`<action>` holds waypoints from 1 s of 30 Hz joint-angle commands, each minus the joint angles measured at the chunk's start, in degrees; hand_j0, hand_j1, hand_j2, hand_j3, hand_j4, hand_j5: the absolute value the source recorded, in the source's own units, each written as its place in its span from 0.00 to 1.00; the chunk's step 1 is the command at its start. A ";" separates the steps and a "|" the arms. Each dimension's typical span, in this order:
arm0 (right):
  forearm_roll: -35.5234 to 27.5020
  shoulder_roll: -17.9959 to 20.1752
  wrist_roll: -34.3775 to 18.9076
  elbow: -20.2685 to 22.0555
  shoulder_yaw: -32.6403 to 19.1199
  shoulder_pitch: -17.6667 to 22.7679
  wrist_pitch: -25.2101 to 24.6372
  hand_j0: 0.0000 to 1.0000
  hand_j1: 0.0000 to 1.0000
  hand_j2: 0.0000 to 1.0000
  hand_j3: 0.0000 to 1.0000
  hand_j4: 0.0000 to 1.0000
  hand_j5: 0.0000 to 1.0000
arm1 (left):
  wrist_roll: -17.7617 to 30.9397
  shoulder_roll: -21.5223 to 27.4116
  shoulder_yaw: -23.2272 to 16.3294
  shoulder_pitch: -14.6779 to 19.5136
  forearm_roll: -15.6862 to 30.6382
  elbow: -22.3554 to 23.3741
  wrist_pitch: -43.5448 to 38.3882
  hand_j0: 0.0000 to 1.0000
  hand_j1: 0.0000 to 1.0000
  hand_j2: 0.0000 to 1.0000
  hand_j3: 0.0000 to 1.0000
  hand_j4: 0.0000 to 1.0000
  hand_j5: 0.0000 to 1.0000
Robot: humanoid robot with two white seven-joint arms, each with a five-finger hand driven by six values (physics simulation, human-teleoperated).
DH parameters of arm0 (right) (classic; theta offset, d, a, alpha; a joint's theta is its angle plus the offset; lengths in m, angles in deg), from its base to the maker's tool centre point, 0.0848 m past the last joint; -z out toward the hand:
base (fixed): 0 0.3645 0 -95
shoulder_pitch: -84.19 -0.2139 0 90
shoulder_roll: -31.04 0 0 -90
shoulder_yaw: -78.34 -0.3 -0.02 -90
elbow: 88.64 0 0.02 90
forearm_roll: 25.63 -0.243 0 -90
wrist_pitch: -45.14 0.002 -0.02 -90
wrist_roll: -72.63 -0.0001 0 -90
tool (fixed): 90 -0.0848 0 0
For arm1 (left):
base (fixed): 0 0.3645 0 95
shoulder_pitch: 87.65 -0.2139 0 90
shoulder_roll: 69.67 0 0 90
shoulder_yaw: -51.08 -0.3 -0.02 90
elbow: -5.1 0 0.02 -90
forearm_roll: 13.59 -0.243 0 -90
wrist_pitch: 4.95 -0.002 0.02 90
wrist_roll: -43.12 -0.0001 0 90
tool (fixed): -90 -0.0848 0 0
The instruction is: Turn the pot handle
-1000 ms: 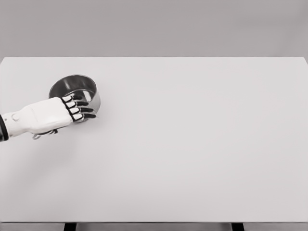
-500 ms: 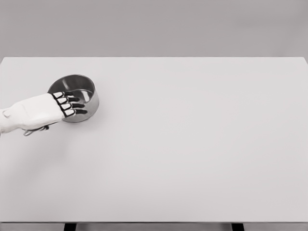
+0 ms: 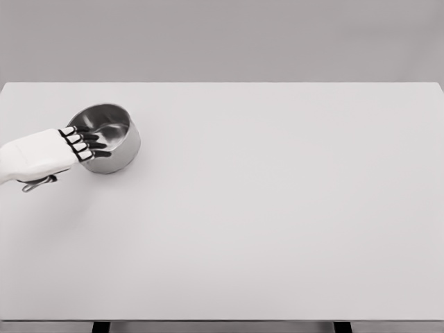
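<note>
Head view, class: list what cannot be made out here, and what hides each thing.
- Pot handle: only a dark bit shows under the left hand, which covers the rest.
- Grip: whether the fingers clamp anything is hidden by the hand's back.
- Left forearm: cut off by the left edge.
- Right arm: out of view.

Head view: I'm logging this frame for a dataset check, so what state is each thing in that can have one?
Round stainless steel pot: upright on the table, nothing inside, its handle mostly hidden under the hand.
Left hand: over the pot's near-left rim, fingers curled; whether it grips the handle cannot be told.
White rectangular table: level, bearing the pot.
Right hand: not in view.
</note>
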 commanded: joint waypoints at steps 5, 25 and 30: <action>0.01 0.00 -0.01 0.00 0.00 0.00 0.07 1.00 1.00 1.00 1.00 1.00 1.00 | -0.03 0.16 1.69 0.00 0.32 1.75 -0.06 1.00 1.00 1.00 1.00 1.00 1.00; 0.01 0.00 -0.01 0.00 0.00 0.00 -0.02 1.00 1.00 1.00 1.00 1.00 1.00 | -0.03 0.08 4.42 0.53 0.32 7.37 -0.06 1.00 1.00 1.00 1.00 1.00 1.00; 0.01 0.00 -0.01 0.00 0.00 0.00 0.07 1.00 1.00 1.00 1.00 1.00 1.00 | -0.03 -0.36 5.48 0.53 0.32 8.60 -0.06 1.00 1.00 1.00 1.00 1.00 1.00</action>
